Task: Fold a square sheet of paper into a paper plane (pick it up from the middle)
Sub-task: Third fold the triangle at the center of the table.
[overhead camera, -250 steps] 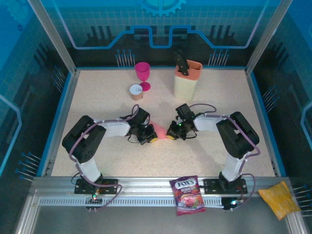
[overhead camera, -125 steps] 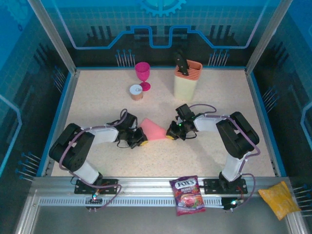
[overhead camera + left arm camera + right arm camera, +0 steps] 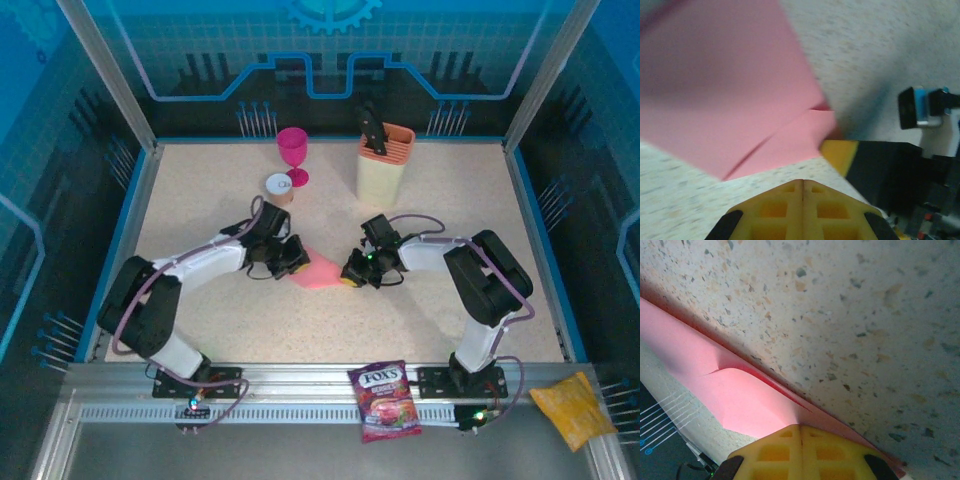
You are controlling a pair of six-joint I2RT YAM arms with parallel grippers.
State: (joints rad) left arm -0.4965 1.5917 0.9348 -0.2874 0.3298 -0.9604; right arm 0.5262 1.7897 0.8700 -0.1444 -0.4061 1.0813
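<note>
Paper sheet (image 3: 320,273): salmon-pink and folded, flat on the speckled table (image 3: 200,210) near its middle, between my two pincers.
Folds: from my left wrist I see one flap lying over another, with a slanted crease between them. The upper part is blurred and runs off the frame, so I cannot make out the whole outline.
Left pincer (image 3: 296,263): clenched, yellow fingertips pressed seam to seam with nothing between them, raised over the sheet's left edge. I cannot tell whether it touches the paper.
Right pincer (image 3: 349,277): clenched as well, at the sheet's right corner. From my right wrist the pink edge runs in under my fingertips. I cannot tell whether they press on it or hang just above it.
Strip by the right wrist: narrow, with one curled flap, cut off at the left and below.
Far side: magenta goblet (image 3: 293,153) upright, a small can (image 3: 279,188) just in front of it, and a cream holder (image 3: 383,170) with a dark handle sticking out. All are well apart from the sheet.
Near rail: purple candy bag (image 3: 385,400) between my bases, yellow bag (image 3: 572,408) at the right, its print too small to read.
</note>
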